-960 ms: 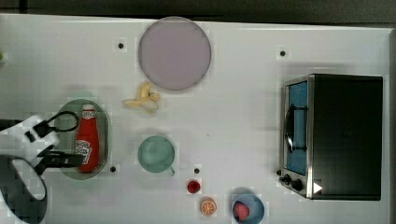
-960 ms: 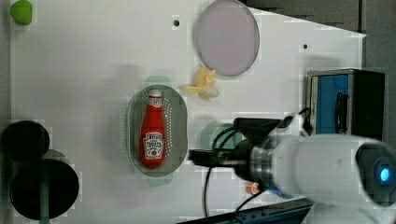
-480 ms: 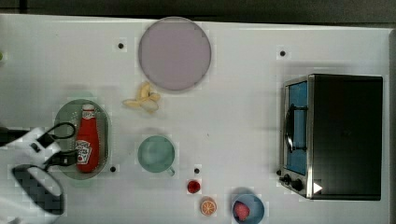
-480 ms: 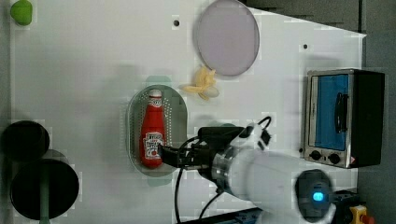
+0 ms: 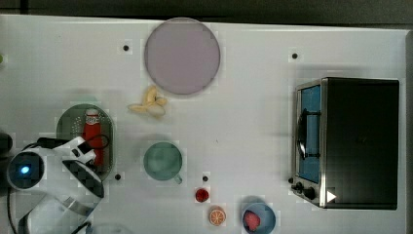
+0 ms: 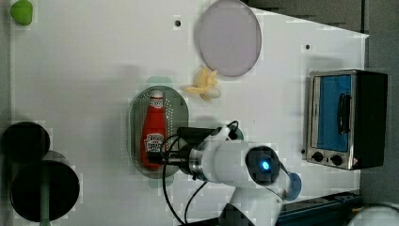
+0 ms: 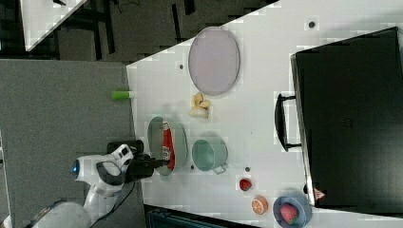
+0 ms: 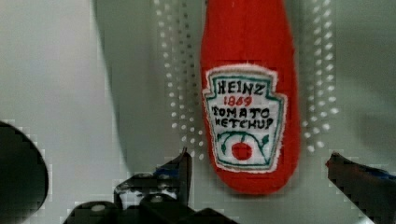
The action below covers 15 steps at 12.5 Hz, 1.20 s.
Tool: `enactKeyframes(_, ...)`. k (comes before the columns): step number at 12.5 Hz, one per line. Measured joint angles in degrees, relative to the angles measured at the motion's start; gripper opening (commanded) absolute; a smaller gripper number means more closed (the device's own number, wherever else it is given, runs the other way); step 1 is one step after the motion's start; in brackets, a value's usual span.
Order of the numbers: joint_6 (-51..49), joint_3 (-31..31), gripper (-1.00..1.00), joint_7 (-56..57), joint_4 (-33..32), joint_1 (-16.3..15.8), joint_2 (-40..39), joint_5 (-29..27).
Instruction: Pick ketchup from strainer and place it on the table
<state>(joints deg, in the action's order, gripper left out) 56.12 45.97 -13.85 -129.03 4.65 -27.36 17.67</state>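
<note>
- While the gripper stands at its widest, one finger shows to one side of the ketchup's base and the other to the far side in the wrist view; neither touches the bottle and nothing is held.
- Between those fingers lies the ketchup, flat on its side, label up, reading "Heinz Tomato Ketchup" over a small tomato drawing.
- Under the bottle is the strainer, pale green, its perforated floor showing as rows of small dots on both sides of the red body.
- In the left view the gripper reaches from the left view's right over the bottle's base end, while the ketchup lies along the strainer with its white cap pointing to the left view's top.
- In the top view the arm's white wrist covers the lower part of the strainer; the ketchup shows above it, cap away from the arm.
- Just beyond the strainer on the table stands a green mug, and near the strainer's cap end lies a banana.
- Farther off are a grey-lilac plate, a small red tomato-like item, an orange slice and a blue bowl.
- Farthest, at the top view's right, sits a toaster oven.
</note>
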Motion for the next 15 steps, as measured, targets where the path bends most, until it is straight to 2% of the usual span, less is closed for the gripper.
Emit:
enactKeyframes(2,0.4,-1.5,1.00,-0.8,0.6,-0.5,-4.3,5.1)
enactKeyframes(5,2.6,-3.1,1.00,-2.7,1.5,-0.9,-8.2,9.5)
enactKeyframes(6,3.2,-3.1,0.91,-3.7,2.1,-0.9,-9.0,9.7)
enactKeyframes(9,3.6,-5.1,0.21,-5.6,4.6,-2.6,-11.3,9.6)
enactKeyframes(15,2.7,-4.0,0.19,-6.1,5.0,-3.3,-10.0,9.8)
